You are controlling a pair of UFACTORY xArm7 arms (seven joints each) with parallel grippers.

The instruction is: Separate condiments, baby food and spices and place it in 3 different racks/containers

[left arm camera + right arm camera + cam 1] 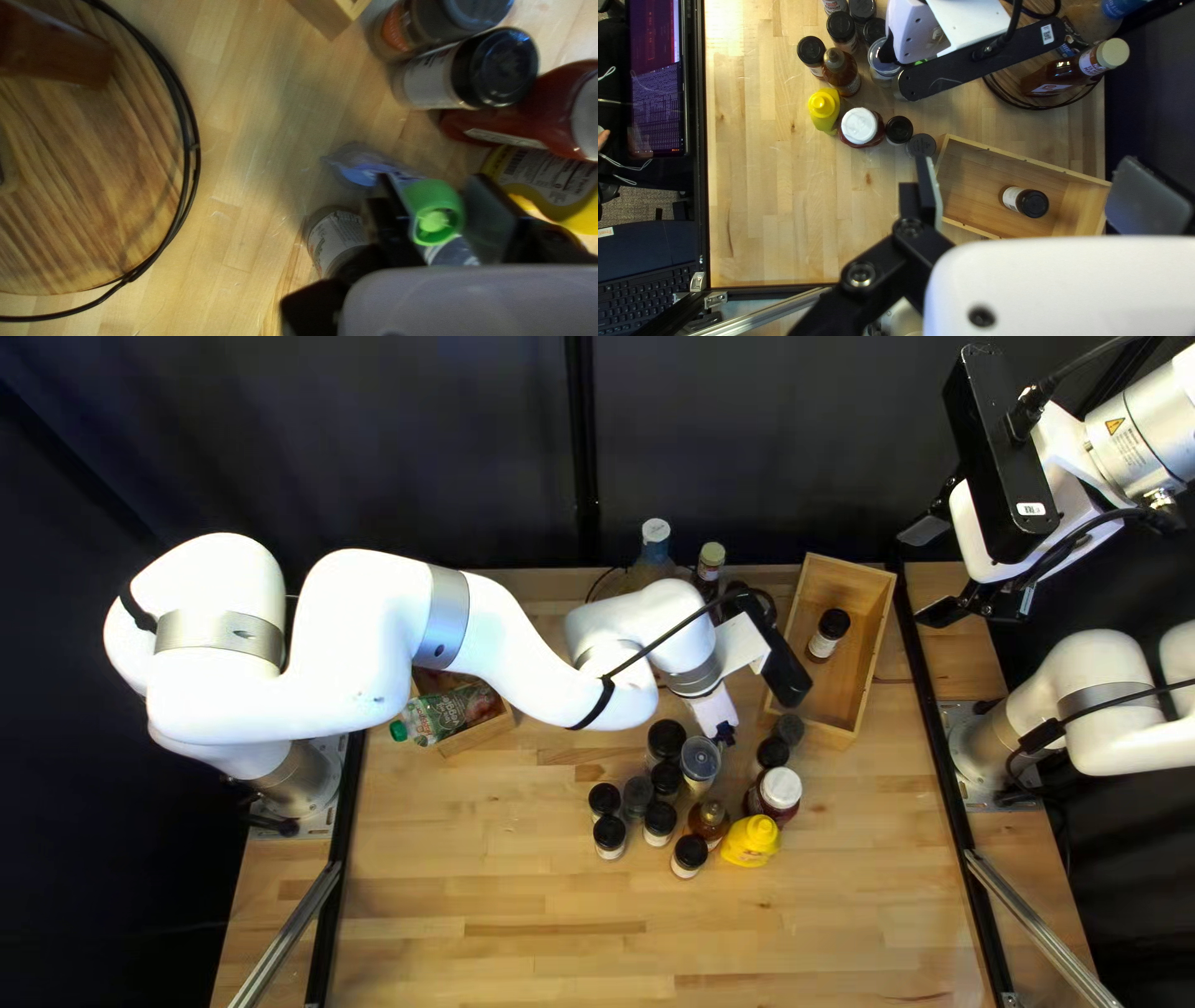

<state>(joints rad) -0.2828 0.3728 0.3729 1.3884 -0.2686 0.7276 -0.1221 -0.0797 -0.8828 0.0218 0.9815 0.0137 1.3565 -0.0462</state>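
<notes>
Clamping the green-capped pouch (434,194) between its fingers is the left gripper (725,734); the right gripper's (930,573) stand apart.

In the top left view the left arm (374,635) hid part of the wooden container (479,734) beneath it, and the right arm (1139,436) ran past the edge. In the left wrist view the edge cut off the round board (93,186) and the red jar's white lid (587,118); the brown bottle (56,53) was blurred, also cut off.
</notes>
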